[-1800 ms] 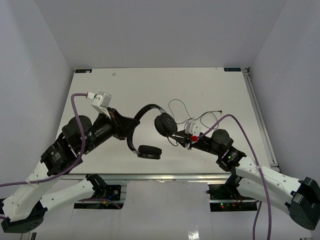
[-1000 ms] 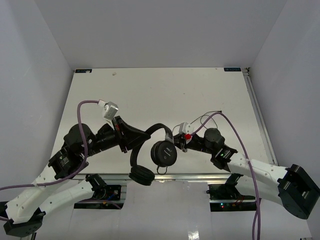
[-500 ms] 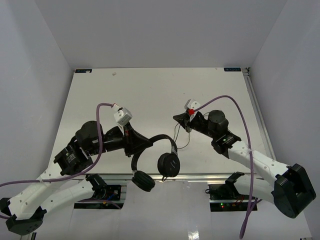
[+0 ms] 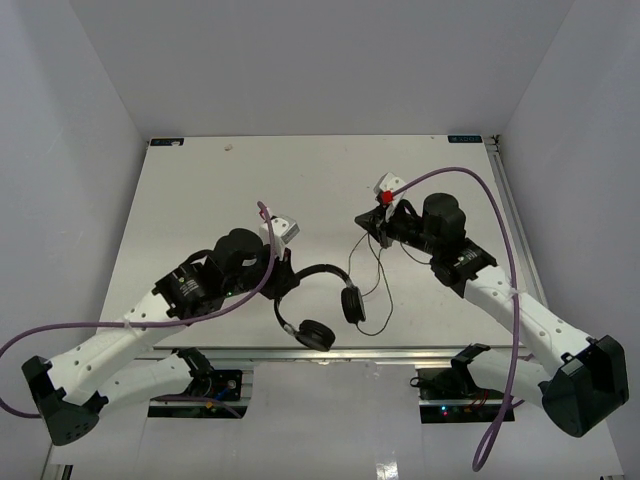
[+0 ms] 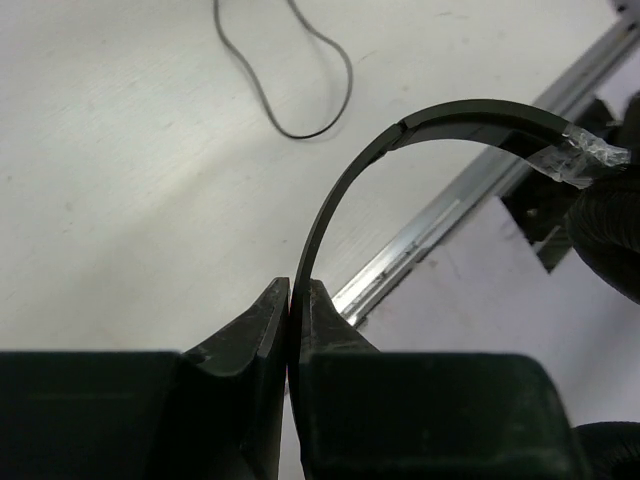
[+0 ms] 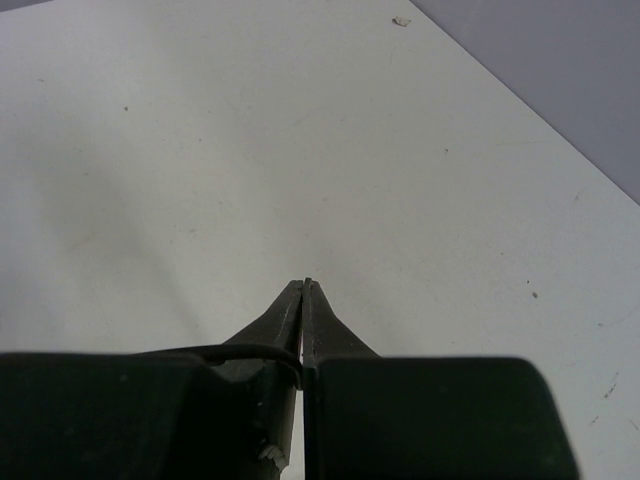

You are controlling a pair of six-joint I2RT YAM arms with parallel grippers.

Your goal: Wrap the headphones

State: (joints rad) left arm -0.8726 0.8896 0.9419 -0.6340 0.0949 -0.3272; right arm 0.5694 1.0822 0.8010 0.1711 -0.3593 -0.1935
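Observation:
The black headphones (image 4: 318,300) hang near the table's front edge, with two round earcups (image 4: 353,303) below a thin headband (image 5: 420,130). My left gripper (image 4: 285,279) is shut on the headband, which runs up from between its tips (image 5: 297,290) in the left wrist view. The thin dark cord (image 4: 372,285) loops above the table and rises to my right gripper (image 4: 362,222). My right gripper (image 6: 306,287) is shut on the cord (image 6: 235,352), which enters from the left between its fingers. A cord loop (image 5: 290,70) hangs above the table in the left wrist view.
The white table (image 4: 320,180) has a metal rail (image 4: 400,352) along its front edge. Thick purple robot cables (image 4: 470,190) arc over both arms. Grey walls close in left, right and back.

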